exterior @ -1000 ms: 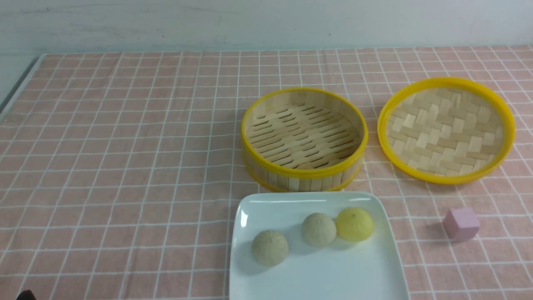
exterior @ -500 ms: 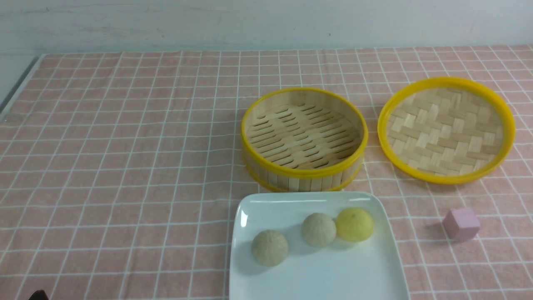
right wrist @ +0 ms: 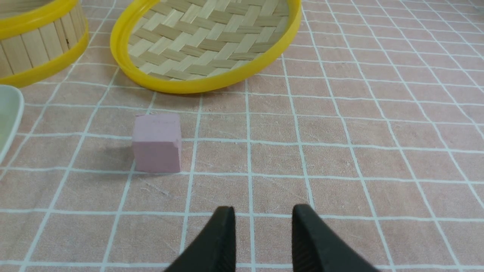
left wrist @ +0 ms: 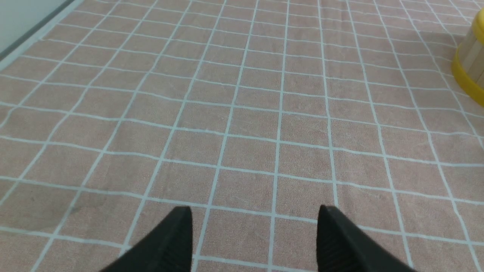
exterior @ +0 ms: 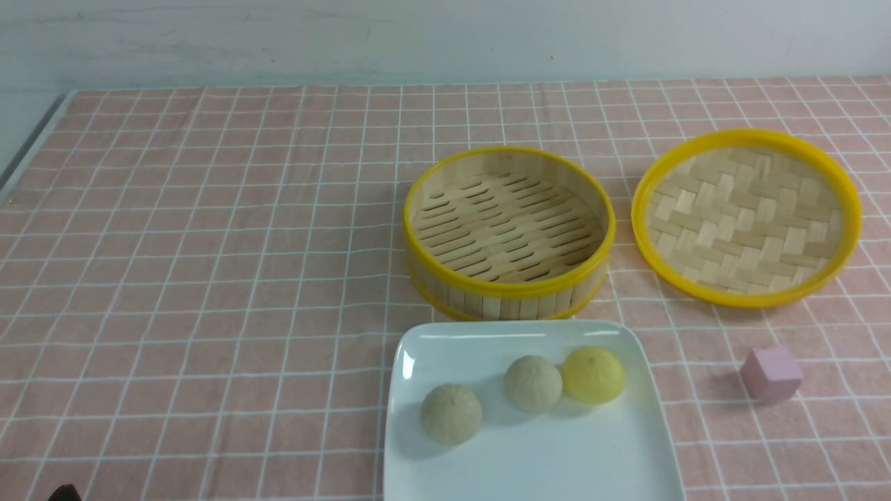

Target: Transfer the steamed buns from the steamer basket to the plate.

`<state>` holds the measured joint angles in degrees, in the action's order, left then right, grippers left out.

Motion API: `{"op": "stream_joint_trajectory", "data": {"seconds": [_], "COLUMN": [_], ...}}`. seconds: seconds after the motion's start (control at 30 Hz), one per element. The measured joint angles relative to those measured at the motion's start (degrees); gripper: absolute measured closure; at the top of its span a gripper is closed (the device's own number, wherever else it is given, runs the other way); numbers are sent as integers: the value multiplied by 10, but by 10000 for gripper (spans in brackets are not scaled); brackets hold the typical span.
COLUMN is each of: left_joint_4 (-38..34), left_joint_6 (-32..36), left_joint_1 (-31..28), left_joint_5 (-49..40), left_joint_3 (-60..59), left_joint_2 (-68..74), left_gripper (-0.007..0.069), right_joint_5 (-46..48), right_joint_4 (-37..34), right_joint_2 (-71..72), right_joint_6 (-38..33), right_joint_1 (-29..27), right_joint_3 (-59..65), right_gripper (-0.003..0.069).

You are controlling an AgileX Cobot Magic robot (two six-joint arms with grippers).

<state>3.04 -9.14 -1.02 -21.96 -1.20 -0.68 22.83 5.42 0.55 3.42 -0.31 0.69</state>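
Three steamed buns (exterior: 532, 383) lie on the plate (exterior: 626, 459), near the steamer basket (exterior: 509, 232). Left gripper (left wrist: 253, 230) spread wide; right gripper (right wrist: 262, 226) narrowly parted — both apparently holding nothing.

left gripper (left wrist: 252, 215): black, tapered, ribbed | right gripper (right wrist: 263, 213): black, tapered

- From the front view you look forward and down across the cloth (exterior: 209, 243) from the near side, wide enough to take in the plate (exterior: 445, 348), basket (exterior: 508, 233), lid (exterior: 746, 217) and cube (exterior: 770, 374).
- The left wrist view sits low and close over bare cloth on the left, facing away from you; only the basket's edge (left wrist: 470, 68) enters.
- The right wrist view sits low and close on the right, facing the cube (right wrist: 156, 142) and lid (right wrist: 211, 41); it shares both, plus the basket's wall (right wrist: 34, 45) and the plate's edge (right wrist: 9, 117), with the front view.
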Motion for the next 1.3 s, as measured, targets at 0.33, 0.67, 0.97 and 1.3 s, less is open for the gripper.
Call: {"op": "stream_joint_trajectory", "data": {"seconds": [0.33,0.67,0.97,1.3], "left_joint_4": [0,1,26,41], "left_joint_6": [0,0,0,0], "left_joint_1": [0,0,0,0], "left_joint_5": [0,0,0,-1], "left_joint_3": [0,0,0,0], "left_joint_2": [0,0,0,0], "left_gripper": [172,172,172,172], "right_joint_5": [0,0,0,0], "right_joint_4": [0,0,0,0], "right_joint_2": [0,0,0,0], "right_joint_6": [0,0,0,0], "right_joint_1": [0,0,0,0], "right_joint_3": [0,0,0,0], "right_gripper": [419,419,419,419]}}
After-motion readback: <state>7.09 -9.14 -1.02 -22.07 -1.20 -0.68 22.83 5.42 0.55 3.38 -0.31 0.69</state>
